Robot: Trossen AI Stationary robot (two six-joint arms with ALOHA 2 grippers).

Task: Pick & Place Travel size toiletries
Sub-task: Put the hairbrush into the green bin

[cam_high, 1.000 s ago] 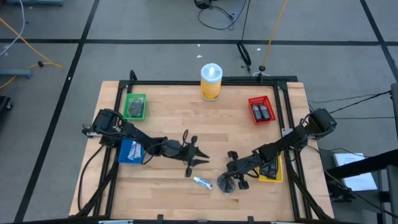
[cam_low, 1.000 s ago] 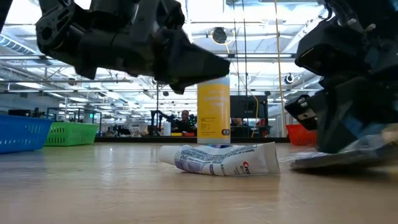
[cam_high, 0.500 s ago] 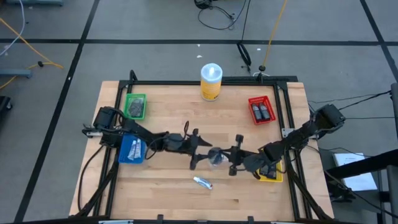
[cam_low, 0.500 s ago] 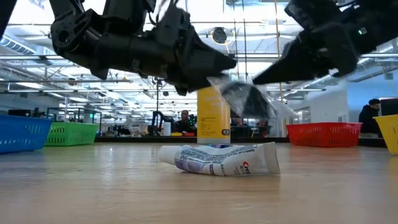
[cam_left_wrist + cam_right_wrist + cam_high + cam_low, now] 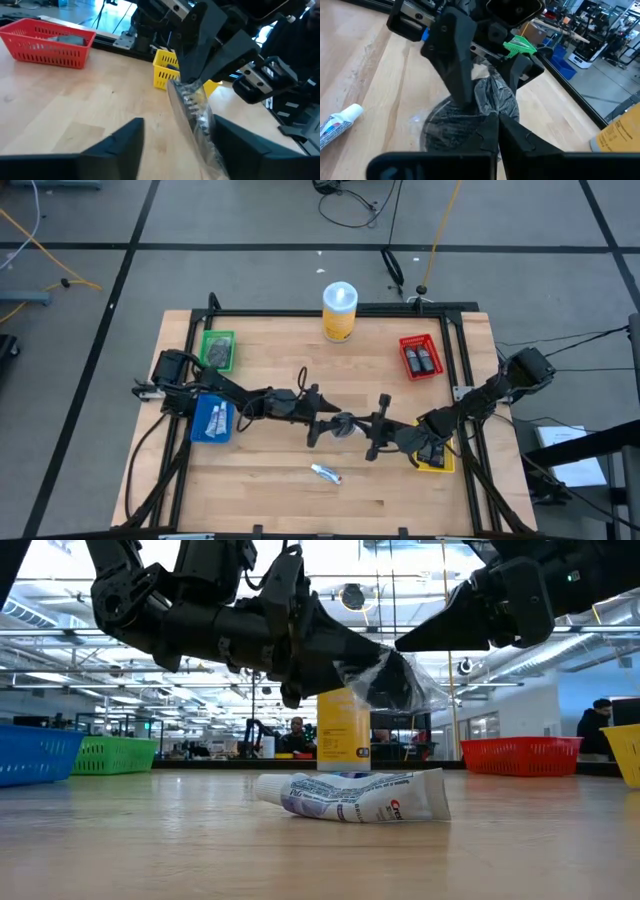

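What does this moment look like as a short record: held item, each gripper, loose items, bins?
held item: round dark grey packet in clear wrap, lifted above mid-table
right gripper: shut on the packet's edge
left gripper: open, fingers either side of the packet; contact unclear
loose item: white tube lying on the table, near the front edge
bins: green bin holds grey packets; red bin holds dark bottles; blue bin and yellow bin partly hidden by the arms
other: yellow canister at the back edge
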